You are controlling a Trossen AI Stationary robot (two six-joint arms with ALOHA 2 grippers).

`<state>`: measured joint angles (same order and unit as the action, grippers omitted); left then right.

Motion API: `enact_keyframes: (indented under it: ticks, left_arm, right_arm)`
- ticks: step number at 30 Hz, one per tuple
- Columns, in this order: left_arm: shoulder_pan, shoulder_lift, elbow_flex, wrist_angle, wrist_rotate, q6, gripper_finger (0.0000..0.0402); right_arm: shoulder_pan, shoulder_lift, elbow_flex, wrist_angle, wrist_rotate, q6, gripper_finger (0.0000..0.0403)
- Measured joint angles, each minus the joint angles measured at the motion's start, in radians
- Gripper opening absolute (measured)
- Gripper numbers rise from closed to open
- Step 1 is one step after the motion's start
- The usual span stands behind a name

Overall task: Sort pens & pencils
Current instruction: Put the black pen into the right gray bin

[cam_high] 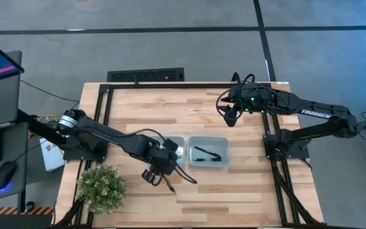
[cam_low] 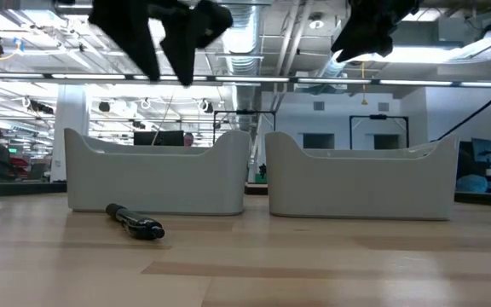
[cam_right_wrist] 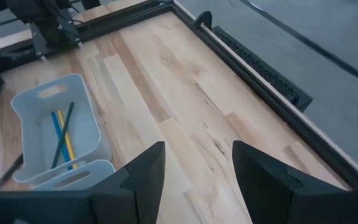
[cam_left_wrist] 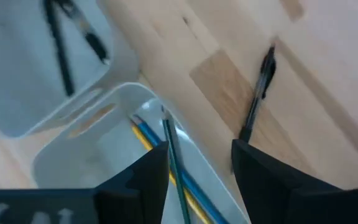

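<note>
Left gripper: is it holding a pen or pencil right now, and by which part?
Nothing is held. The left gripper is open and empty above the edge of the pencil tray. One black pen lies loose on the table beside it.

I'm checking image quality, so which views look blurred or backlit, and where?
Left wrist view: soft throughout, the pen on the wood and the pencils in the tray smeared. Low view: bright ceiling lights backlight the two grippers into silhouettes; the pen in front of the trays stays readable. High view: evenly lit.
</note>
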<state>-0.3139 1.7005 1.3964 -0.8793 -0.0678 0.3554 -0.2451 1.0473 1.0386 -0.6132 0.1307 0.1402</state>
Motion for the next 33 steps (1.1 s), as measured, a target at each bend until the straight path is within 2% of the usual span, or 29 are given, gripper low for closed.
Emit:
enact_keyframes:
  ticks: [5,9,16,26,33]
  left_arm:
    - [-0.040,0.078,0.000,0.004,0.022,0.070,0.0146]
    - [-0.077,0.108,-0.001,0.055,0.062,0.069,0.0135]
    - [-0.103,0.131,-0.001,0.080,0.033,0.082,0.0129]
    - [-0.103,0.217,0.000,0.110,0.047,0.069,0.0128]
    - [-0.106,0.230,-0.001,0.144,0.012,0.003,0.0128]
  right_arm:
    - [0.000,0.000,0.000,-0.001,0.000,0.043,0.0210]
    - [0.000,0.000,0.000,-0.010,-0.001,0.044,0.0208]
    - [0.002,0.000,0.000,-0.017,-0.002,0.106,0.0210]
    - [0.002,0.000,0.001,-0.023,-0.002,0.113,0.0208]
    - [0.002,0.000,0.001,-0.031,-0.002,0.122,0.0208]
